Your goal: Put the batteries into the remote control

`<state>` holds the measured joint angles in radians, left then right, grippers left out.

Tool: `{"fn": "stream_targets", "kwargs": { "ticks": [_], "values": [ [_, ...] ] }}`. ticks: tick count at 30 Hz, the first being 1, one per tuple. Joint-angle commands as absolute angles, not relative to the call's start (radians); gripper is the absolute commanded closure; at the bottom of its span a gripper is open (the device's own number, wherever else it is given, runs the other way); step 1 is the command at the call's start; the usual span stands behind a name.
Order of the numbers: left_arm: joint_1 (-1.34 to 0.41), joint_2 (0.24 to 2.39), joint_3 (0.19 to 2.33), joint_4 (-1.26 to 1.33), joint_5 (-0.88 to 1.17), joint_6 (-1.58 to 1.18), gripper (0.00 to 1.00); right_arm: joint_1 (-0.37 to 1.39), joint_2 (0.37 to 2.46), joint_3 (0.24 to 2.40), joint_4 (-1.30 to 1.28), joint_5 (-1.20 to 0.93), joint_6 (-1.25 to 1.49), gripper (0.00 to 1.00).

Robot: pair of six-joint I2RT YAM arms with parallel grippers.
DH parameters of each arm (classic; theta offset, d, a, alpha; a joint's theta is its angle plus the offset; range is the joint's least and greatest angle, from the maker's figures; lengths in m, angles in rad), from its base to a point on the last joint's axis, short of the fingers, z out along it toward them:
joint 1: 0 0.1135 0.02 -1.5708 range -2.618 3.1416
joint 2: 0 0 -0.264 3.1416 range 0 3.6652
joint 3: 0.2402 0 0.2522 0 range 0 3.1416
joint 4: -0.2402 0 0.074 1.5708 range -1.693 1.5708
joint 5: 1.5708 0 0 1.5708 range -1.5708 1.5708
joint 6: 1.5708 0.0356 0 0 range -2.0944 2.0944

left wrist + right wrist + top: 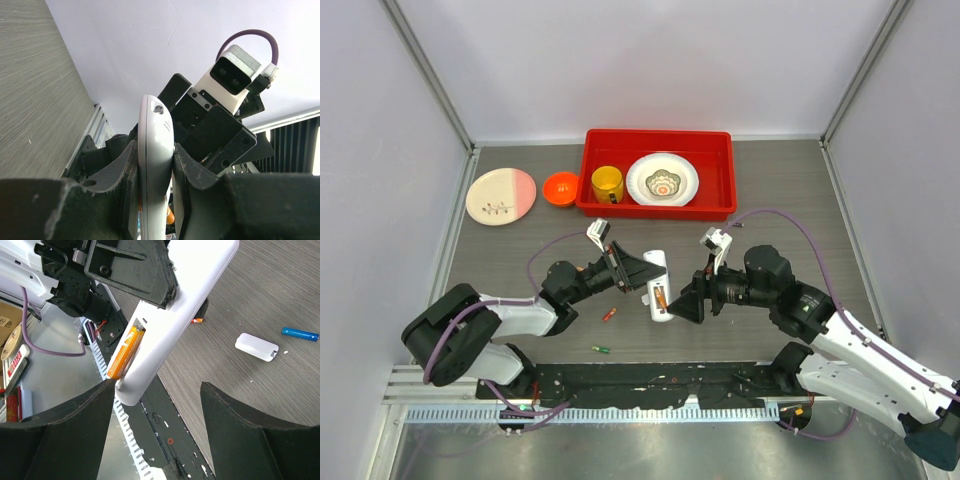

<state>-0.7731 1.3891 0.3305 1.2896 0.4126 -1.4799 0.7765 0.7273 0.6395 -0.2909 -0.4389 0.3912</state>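
My left gripper (638, 272) (155, 150) is shut on the white remote control (657, 285) (154, 165) (190, 295) and holds it above the table with its back uncovered. An orange battery (125, 352) (660, 297) lies in the open compartment. My right gripper (685, 300) (159, 385) stands open at the remote's near end, with that end close to one finger and nothing gripped. The white back cover (256, 346) and a blue battery (300, 333) lie on the table. A red battery (609, 314) and a green battery (601, 349) lie near the front.
A red tray (720, 140) at the back holds a yellow cup (607, 184) and a white plate (662, 179). An orange bowl (560, 188) and a pink-and-white plate (501, 194) sit to its left. The black base plate (650, 380) runs along the near edge.
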Motion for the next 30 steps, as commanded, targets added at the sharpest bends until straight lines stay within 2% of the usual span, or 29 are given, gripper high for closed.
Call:
{"fn": "stream_targets", "kwargs": {
  "ticks": [1,25,30],
  "values": [
    [-0.776,1.361,0.333,1.546,0.426,-1.468,1.0,0.772,0.735,0.646,-0.233,-0.43,0.397,0.26],
    [-0.778,1.362,0.324,1.546,0.422,-1.462,1.0,0.772,0.756,0.658,-0.204,-0.459,0.428,0.25],
    [-0.778,1.365,0.324,1.546,0.422,-1.463,1.0,0.772,0.739,0.666,-0.199,-0.554,0.426,0.22]
  ]
}}
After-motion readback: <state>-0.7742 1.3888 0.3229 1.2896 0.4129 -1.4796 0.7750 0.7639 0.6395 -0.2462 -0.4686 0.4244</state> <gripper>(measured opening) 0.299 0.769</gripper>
